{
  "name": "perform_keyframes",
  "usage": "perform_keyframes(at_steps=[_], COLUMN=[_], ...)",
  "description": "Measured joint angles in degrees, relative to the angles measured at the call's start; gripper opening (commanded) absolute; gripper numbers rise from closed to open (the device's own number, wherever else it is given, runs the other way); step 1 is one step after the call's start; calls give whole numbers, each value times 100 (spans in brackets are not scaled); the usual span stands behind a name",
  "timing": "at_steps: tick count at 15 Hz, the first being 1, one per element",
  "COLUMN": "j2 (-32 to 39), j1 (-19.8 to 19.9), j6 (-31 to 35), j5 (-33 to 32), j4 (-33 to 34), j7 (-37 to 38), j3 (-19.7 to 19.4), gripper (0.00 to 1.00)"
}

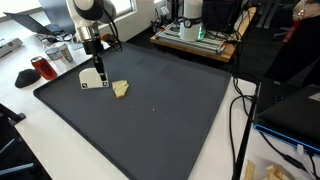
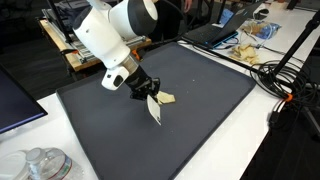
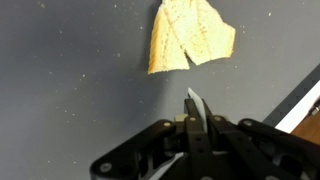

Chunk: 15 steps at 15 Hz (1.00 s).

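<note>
The end effector is clamped shut on a thin white card, pinching one edge so the rest hangs toward the mat; a yellow scrap lies flat at twelve o'clock, just beyond.

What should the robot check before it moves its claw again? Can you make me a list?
1. Claw shut: ok, the jaws are pressed together.
2. White piece gripped: ok, its thin edge sticks out between the fingertips in the wrist view.
3. Yellow scrap clear of the claw: ok, it lies apart, just ahead on the dark mat.
4. White piece lifted off the mat: cannot tell, its lower end hangs very close to the mat.
5. Cables out of the way: ok, they lie off the mat, far from the claw.
</note>
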<state>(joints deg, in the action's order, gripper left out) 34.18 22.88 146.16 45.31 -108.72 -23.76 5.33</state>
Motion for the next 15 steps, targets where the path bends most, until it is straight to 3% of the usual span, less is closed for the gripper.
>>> perform_keyframes(at_steps=[7,11,15], j2=[-959,-1442,-1810], j1=[-11,-126,-527], j6=[1648,2439,3225], j5=[1788,2201,2114], j4=[-1406,-1979,-2469], j7=[-672,-657,-322], j3=[479,752,784], gripper=[1,1,1])
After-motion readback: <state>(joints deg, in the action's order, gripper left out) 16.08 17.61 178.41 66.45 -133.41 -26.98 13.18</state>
